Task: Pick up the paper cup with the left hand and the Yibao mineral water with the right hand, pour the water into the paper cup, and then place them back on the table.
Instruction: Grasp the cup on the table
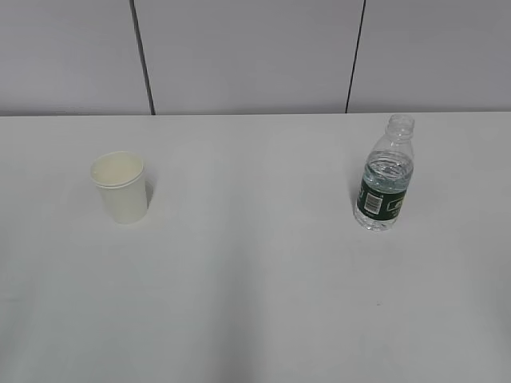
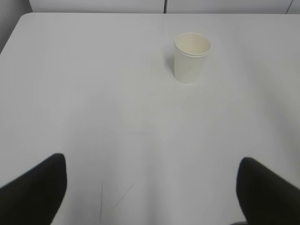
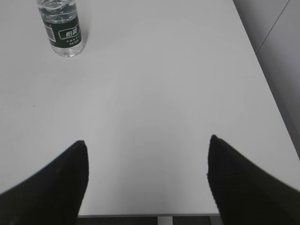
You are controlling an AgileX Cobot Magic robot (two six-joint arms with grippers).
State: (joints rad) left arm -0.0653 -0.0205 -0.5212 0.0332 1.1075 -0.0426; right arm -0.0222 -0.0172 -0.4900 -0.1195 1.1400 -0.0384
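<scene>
Here, paper cup (image 1: 120,188) upright, Yibao mineral water (image 1: 384,175) upright, both end effectors spread wide, empty.

Cream paper cup (image 1: 120,188) upright, capless green-labelled water bottle (image 1: 385,176) upright, well apart

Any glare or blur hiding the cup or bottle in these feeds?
Exterior view: even soft light, cup and bottle sharp, faint shadows. Left wrist view: cup clear, near fingers blurred. Right wrist view: bottle cropped at top, label readable.

matt paper cup (image 1: 120,188), clear plastic bottle (image 1: 385,175)
</scene>
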